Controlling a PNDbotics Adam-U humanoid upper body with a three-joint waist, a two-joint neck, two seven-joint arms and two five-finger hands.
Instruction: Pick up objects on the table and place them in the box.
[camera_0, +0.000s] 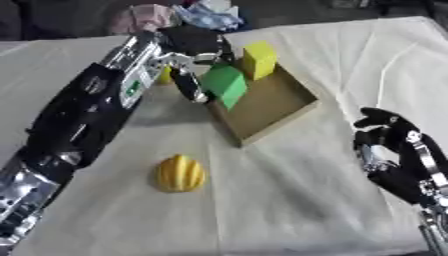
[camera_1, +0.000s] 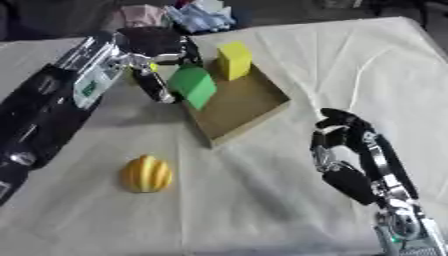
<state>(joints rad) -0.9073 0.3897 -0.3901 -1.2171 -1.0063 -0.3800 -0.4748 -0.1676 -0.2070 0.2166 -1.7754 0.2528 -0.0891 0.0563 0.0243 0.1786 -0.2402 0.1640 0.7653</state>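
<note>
Inside box (camera_0: 282, 104): one yellow (camera_0: 260, 59) block; green block in left hand.

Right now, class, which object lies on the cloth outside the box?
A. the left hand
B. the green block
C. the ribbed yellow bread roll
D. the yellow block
C: the ribbed yellow bread roll lies alone on the cloth, nearer the camera than the box, while the green block and the yellow block are at the box.
</note>
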